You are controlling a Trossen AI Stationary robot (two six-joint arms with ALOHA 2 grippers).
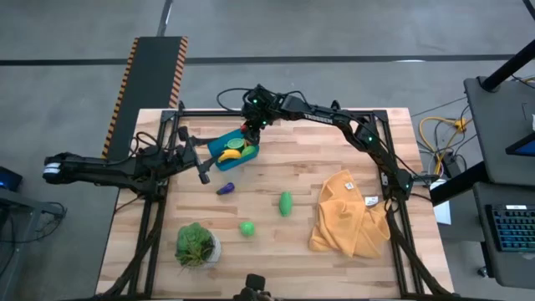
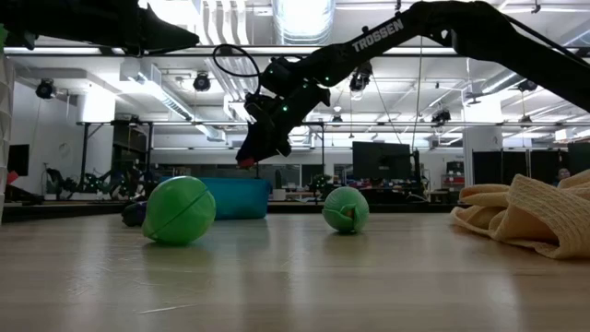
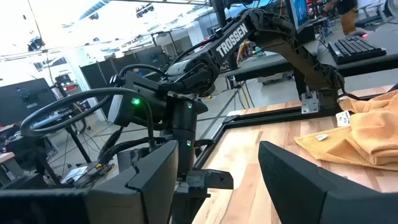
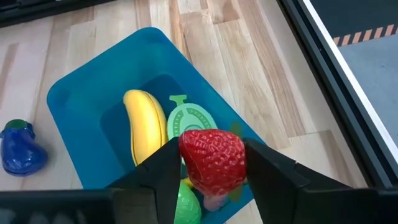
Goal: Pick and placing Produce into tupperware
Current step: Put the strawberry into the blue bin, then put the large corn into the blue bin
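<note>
At the left of the high view, the left gripper (image 1: 203,170) waits with its fingers apart. Right of it, the teal tupperware (image 1: 224,160) holds a banana (image 4: 145,134) and green pieces (image 4: 189,119). Above it, the right gripper (image 4: 211,177) has its fingers closed on a red strawberry (image 4: 212,160).

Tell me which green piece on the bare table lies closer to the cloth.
The oval green piece. It lies right beside the yellow cloth, while the round green piece sits further off, near the potted plant.
</note>
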